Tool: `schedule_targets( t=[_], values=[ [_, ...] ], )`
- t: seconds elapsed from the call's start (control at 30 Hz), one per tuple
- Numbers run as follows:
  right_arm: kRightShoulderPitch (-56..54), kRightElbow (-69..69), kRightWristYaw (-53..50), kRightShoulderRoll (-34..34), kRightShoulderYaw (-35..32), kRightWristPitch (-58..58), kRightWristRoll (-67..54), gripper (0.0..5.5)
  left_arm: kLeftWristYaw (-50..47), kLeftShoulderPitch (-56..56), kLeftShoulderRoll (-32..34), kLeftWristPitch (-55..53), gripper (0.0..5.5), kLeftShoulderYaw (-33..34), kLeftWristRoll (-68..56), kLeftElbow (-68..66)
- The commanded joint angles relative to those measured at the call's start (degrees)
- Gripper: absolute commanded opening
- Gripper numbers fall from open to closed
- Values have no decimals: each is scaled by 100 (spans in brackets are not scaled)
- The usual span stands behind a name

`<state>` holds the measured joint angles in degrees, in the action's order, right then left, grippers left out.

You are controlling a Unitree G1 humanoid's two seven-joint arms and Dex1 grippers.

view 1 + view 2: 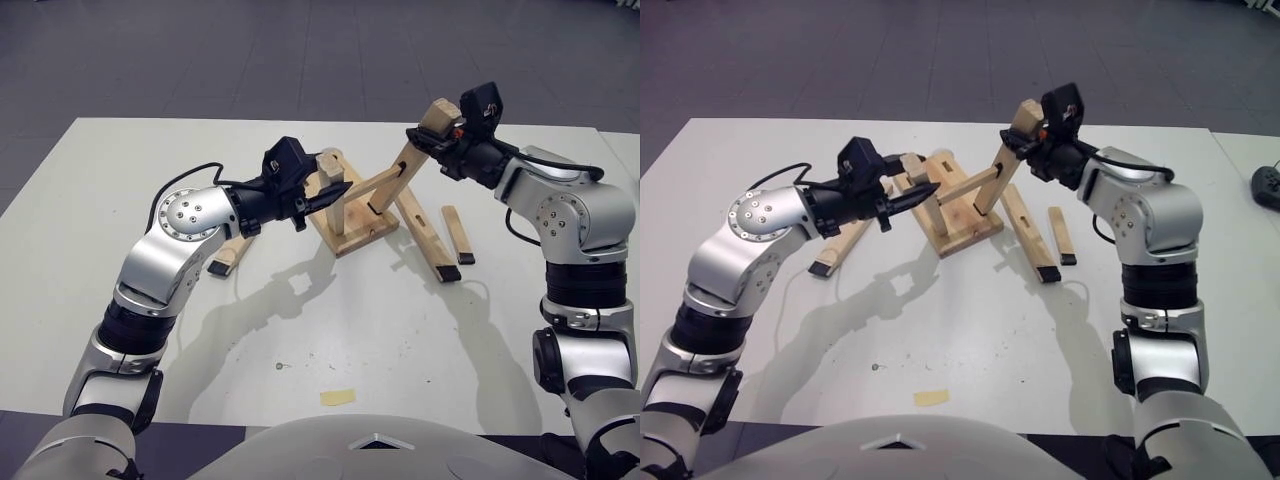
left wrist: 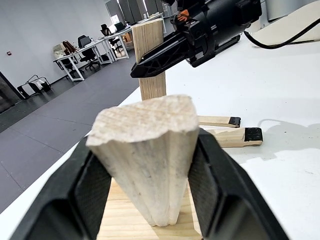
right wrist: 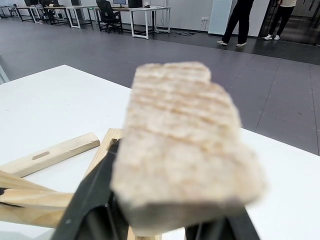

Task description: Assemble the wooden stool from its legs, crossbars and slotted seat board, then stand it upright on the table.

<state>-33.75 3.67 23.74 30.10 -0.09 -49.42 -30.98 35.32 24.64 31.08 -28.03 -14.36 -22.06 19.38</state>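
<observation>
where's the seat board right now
In the left eye view the seat board lies mid-table between the left gripper and the right gripper, under the upright leg and tilted leg they hold.

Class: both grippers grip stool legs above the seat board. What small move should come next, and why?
Probably the right gripper should open and let go of its leaning leg. The left gripper holds the other leg standing on the board, a crossbar already links the two, and the leaning leg tilts away from it.
</observation>
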Motion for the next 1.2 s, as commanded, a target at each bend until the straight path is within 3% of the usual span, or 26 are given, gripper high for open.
schedule_targets(
  t=[0.03,0.3,0.33,0.43,0.47,0.9,1.2],
  values=[
    [1160,-103,-276,-494,619,-479,257,110,76,-160,167,-343,204,-433,547,-282],
    [1280,605,-1095,-849,119,-479,165,110,315,149,360,-217,204,-134,458,-502],
    [1273,691,-1194,-904,70,-496,146,110,351,175,367,-204,243,-101,439,-520],
    [1220,996,-1501,-1033,-63,-578,122,109,418,213,336,-228,291,-32,454,-572],
    [1203,1107,-1582,-1066,-90,-638,110,146,435,222,320,-245,310,-14,479,-579],
    [293,2172,-2123,-1395,-1256,-1110,-370,349,305,458,-35,-532,529,926,81,-541],
    [-1749,1679,-2513,-1575,-2688,-200,-1224,491,-537,1540,-844,-1353,540,2311,-1811,106]
  ],
)
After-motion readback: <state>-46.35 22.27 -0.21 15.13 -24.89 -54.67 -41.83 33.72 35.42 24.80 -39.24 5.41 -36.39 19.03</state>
